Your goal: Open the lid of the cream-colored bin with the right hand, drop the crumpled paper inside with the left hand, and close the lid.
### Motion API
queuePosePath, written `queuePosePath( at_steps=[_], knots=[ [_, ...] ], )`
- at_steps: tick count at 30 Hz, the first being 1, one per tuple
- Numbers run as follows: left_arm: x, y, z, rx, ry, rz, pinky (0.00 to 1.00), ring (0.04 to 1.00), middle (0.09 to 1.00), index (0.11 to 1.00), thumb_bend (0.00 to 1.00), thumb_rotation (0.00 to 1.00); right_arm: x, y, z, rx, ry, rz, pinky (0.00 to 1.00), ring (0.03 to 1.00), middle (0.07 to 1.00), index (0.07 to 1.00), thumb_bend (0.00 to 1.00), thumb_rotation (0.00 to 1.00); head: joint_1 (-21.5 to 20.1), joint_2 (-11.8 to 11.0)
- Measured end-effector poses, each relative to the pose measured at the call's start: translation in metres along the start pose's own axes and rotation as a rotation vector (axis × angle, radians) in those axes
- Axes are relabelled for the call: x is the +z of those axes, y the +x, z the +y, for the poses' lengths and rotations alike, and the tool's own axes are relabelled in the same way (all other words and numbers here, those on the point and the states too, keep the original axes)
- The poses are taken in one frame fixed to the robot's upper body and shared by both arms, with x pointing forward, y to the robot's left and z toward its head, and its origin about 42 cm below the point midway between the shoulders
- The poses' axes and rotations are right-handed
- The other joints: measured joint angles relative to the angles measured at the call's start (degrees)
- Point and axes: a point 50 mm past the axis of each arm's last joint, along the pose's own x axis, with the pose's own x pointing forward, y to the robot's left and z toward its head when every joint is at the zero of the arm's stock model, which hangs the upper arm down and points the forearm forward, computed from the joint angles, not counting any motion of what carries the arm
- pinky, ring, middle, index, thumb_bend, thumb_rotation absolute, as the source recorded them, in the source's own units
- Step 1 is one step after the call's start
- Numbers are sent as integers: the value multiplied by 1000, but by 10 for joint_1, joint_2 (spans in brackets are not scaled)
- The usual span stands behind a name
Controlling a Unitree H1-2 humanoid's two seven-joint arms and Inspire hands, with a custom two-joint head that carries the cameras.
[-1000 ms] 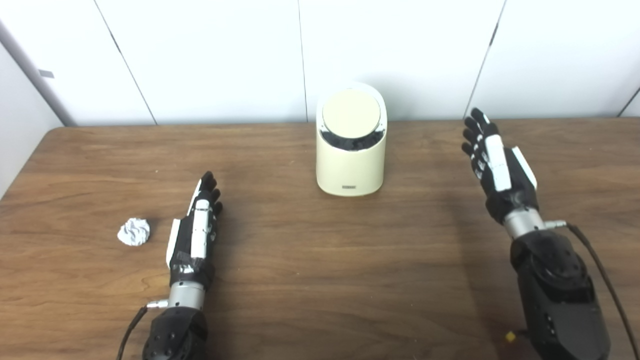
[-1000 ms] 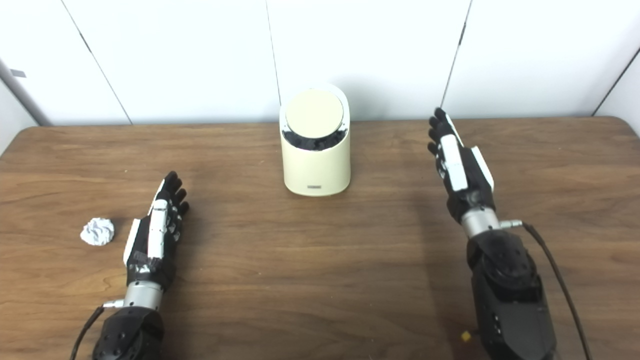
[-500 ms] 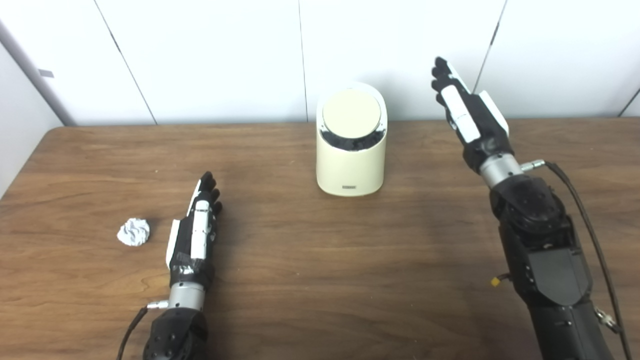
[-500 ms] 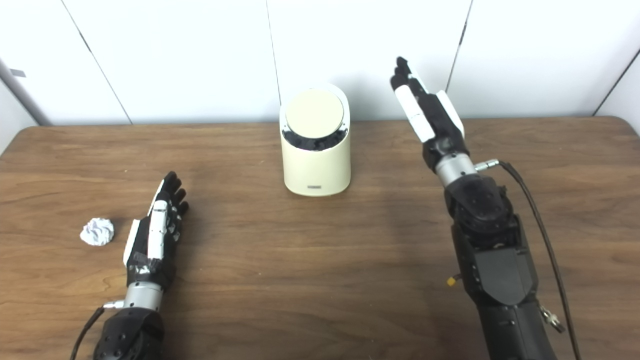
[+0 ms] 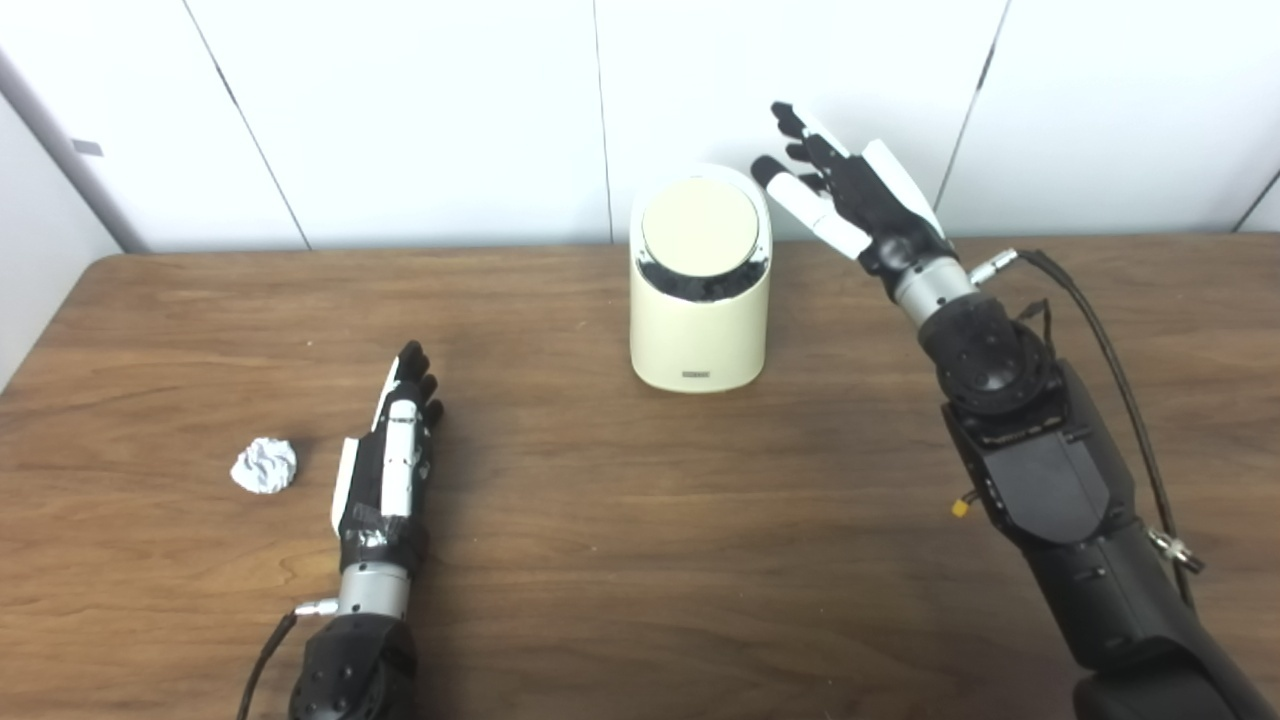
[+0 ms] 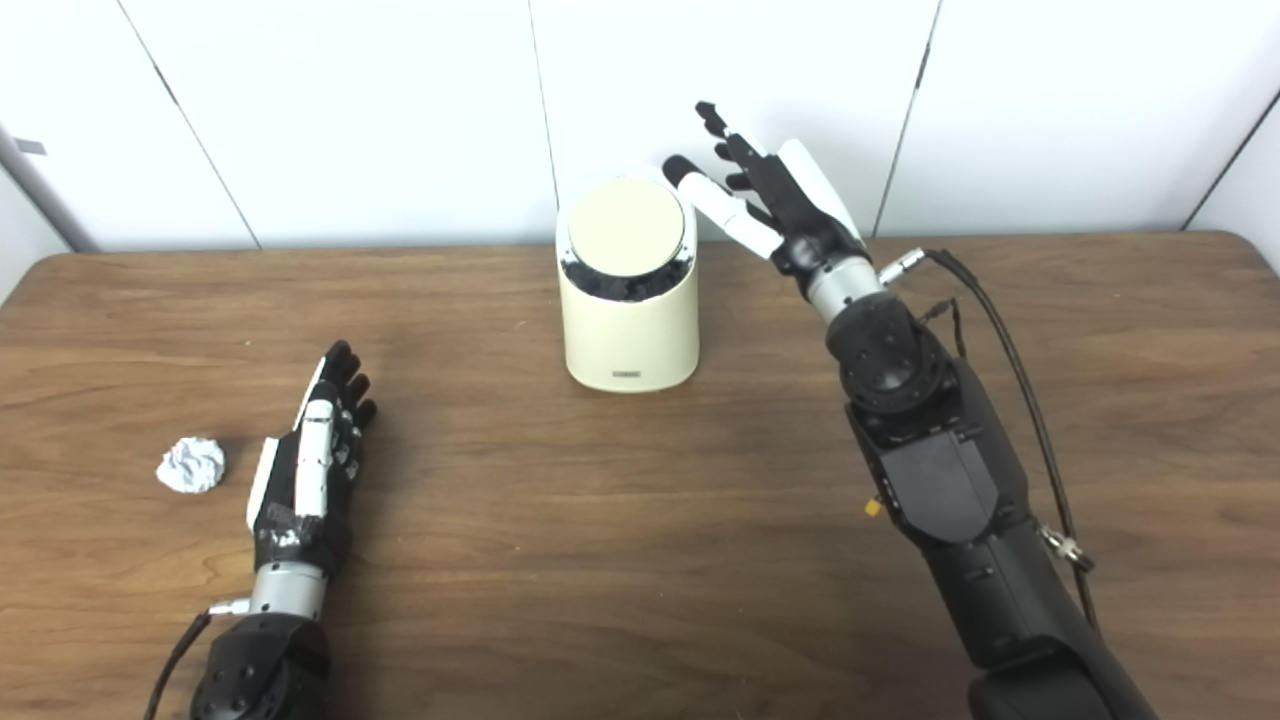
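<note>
The cream-colored bin [image 5: 700,320] stands at the back middle of the table, its round lid [image 5: 698,223] tilted toward me with a dark gap along its lower edge. My right hand [image 5: 845,195] is raised just right of the bin's top, open, fingers spread and pointing at the lid, apart from it. It also shows in the right eye view [image 6: 765,195]. The crumpled paper [image 5: 265,465] lies on the table at the front left. My left hand [image 5: 390,465] is held open and on edge over the table, just right of the paper, not touching it.
The brown wooden table [image 5: 640,520] runs to a white panelled wall [image 5: 400,110] right behind the bin. A black cable [image 5: 1110,340] hangs from my right wrist over the table's right side.
My right hand has risen from above the table's right side and swung left and back to beside the bin's lid, its fingers spreading. My left hand, paper and bin have not moved.
</note>
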Motion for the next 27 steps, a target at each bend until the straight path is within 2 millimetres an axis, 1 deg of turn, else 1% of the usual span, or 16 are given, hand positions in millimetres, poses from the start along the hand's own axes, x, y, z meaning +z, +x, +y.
queuePosePath(
  at_steps=[2, 4, 6, 8, 9, 10, 11, 14, 17, 21, 23, 27],
  knots=[
    [0, 0, 0, 0, -1, 0, 1000, 1000, 1000, 1000, 339, 941, 2, 4, -1, 6, -52, -1, 809, 911, 958, 960, 611, 854, -1, 0],
    [0, 0, 0, 1, -1, 0, 1000, 1000, 1000, 1000, 336, 940, 3, 8, -3, 1, -81, 1, 811, 911, 955, 958, 620, 824, -1, 0],
    [0, 1, -1, 0, -1, -1, 1000, 1000, 1000, 1000, 334, 942, 1, 13, -3, 4, -100, 10, 824, 915, 952, 955, 630, 767, -1, 0],
    [0, 1, -1, 0, -1, -2, 1000, 1000, 1000, 1000, 329, 944, -2, 18, -2, 9, -123, 23, 823, 914, 947, 957, 662, 641, 0, -1],
    [0, 1, -2, 1, -1, -1, 1000, 1000, 1000, 1000, 332, 944, -3, 20, -2, 11, -135, 28, 821, 913, 945, 957, 675, 593, 0, -1],
    [0, 1, -2, 1, -1, -2, 1000, 1000, 1000, 1000, 333, 944, -4, 21, -1, 14, -148, 32, 820, 912, 943, 957, 681, 568, 0, -1],
    [0, 2, -2, 0, -1, -3, 1000, 1000, 1000, 1000, 340, 943, -4, 22, -1, 15, -160, 31, 827, 917, 945, 955, 698, 496, 0, -2],
    [-1, 4, -2, 0, -1, -7, 1000, 1000, 1000, 1000, 341, 938, 0, 25, -1, 18, -188, -1, 830, 920, 945, 952, 723, 429, -1, -3],
    [-1, 4, -2, 1, -1, -9, 1000, 1000, 1000, 1000, 333, 933, 2, 30, -5, 25, -209, -8, 826, 920, 942, 944, 745, 393, -1, -4],
    [-1, 5, -3, -1, -1, -8, 1000, 1000, 1000, 1000, 337, 924, 5, 33, -11, 32, -225, -14, 817, 915, 937, 933, 757, 374, 0, -4],
    [-1, 5, -3, 0, -1, -8, 1000, 1000, 1000, 1000, 344, 901, 6, 34, -14, 40, -237, -14, 809, 911, 934, 929, 763, 356, 0, -4],
    [-1, 5, -4, 4, -4, -8, 1000, 1000, 1000, 1000, 356, 896, 12, 38, -15, 56, -257, -18, 791, 907, 931, 924, 775, 372, -1, -4]
  ],
)
